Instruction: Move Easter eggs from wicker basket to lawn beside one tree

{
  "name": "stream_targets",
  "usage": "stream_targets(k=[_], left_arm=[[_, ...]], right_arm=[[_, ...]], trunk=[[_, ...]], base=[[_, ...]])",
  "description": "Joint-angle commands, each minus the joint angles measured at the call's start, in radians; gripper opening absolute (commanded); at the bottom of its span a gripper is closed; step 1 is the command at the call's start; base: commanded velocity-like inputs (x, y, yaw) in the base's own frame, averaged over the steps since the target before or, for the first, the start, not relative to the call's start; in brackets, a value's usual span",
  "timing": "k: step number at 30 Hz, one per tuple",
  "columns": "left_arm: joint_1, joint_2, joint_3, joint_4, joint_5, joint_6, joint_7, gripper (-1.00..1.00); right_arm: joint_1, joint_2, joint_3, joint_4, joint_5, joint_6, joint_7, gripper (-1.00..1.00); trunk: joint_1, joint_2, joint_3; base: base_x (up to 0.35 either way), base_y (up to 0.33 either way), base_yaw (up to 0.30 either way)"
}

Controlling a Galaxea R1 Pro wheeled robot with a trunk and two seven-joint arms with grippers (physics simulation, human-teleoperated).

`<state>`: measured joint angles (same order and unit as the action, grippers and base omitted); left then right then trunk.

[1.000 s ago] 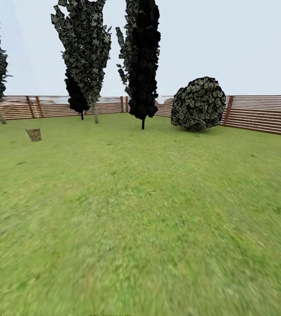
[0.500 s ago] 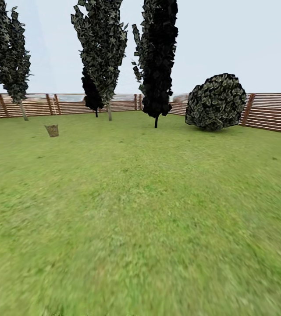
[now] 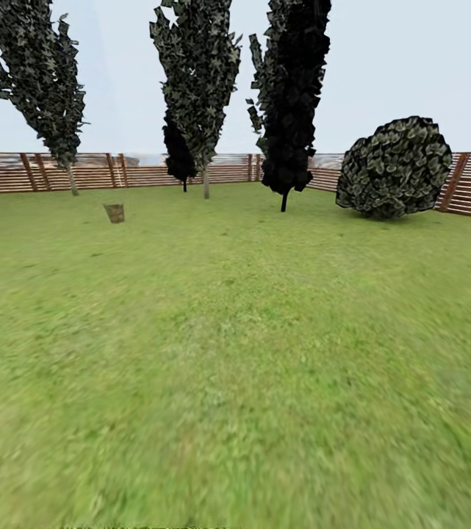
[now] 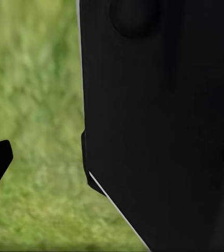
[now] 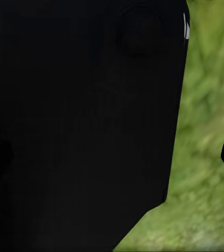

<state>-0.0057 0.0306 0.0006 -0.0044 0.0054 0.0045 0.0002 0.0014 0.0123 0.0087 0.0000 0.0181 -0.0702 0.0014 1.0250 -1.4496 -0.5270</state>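
Clearly the step in hand is the approach: the wicker basket (image 3: 114, 213) stands small and far off on the lawn (image 3: 235, 353), left of centre in the head view, well apart from the robot. The three Easter eggs are too small to make out at this range; presumably they lie inside it.

Behind the basket, along the brown slatted fence (image 3: 139, 170), stand the candidate trees. The tree (image 3: 71, 180) at far left and another pale-trunked tree (image 3: 206, 182) near the middle both show pale trunks under blotched foliage; the far-left one looks nearer to the basket. A black columnar tree (image 3: 285, 200) on a thin stem and a round bush (image 3: 397, 169) stand to the right, and only the bush does not fit the task.

In the left wrist view a dark claw (image 4: 159, 126) body blocks most of the frame over grass, and the right wrist view shows the right claw (image 5: 80, 126) the same way; I cannot tell whether either is released or clenched.

To do this well, the base should turn a little left so the basket sits in the middle of the head view, then drive straight across the open grass. It should stop with the basket near and low in view, close enough for an arm to reach down into it from above. Stopping too near risks nudging the light basket over.
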Motion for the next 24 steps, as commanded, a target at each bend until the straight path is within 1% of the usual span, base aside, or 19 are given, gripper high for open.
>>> stream_targets(k=[1,24], left_arm=[[0.000,0.000,0.000,0.000,0.001,0.000,0.000,1.00],[0.000,0.000,0.000,0.000,0.000,0.001,-0.001,1.00]], right_arm=[[0.000,0.000,0.001,0.000,0.002,-0.003,0.000,1.00],[0.000,0.000,0.001,0.001,0.002,-0.003,0.000,1.00]], trunk=[[0.000,0.000,-0.002],[0.000,0.000,-0.022]], base=[[0.000,0.000,0.209],[0.000,0.000,0.209]])
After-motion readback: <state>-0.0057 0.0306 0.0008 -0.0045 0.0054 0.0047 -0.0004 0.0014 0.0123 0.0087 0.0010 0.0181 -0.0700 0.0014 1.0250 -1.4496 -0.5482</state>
